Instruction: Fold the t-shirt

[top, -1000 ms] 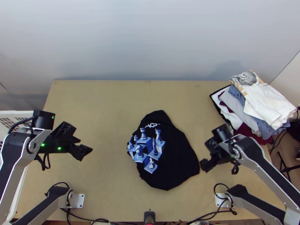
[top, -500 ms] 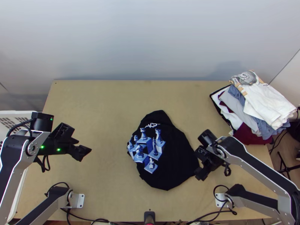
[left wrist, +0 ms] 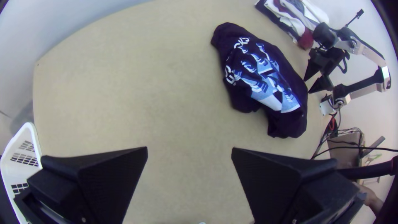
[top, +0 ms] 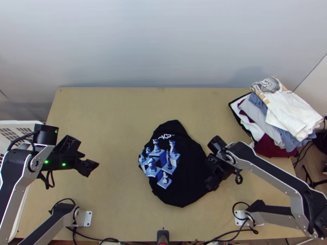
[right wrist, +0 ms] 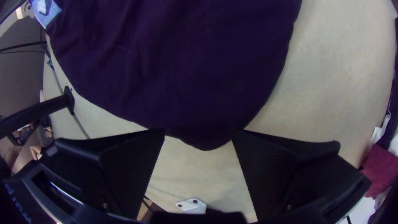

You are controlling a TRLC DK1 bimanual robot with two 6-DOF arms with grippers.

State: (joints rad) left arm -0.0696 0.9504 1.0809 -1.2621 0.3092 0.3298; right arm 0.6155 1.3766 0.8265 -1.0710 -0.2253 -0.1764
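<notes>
- The right gripper point(top: 210, 184) is covering part of the edge of the black t-shirt point(top: 184, 175) in the top view; whether it is touching the cloth cannot be told
- The t-shirt is running out of the right wrist view, and its sleeves, collar and hem are lying too bunched to make out
- The white basket point(top: 20, 122) is being cut off by the top view's edge and partly hidden by the left arm
- The t-shirt is lying in a rounded, loosely bunched heap on the middle of the wooden table point(top: 110, 122), between the grippers, narrowing toward the far edge, with shallow wrinkles
- A blue and white chess print point(top: 161, 161) is facing up on its left part, with white lettering beyond
- The right gripper's jaws are standing spread, a rounded lobe of cloth showing between them, unpinched
- The left gripper point(top: 93, 167) is hanging well apart from the t-shirt, jaws spread and holding nothing
</notes>
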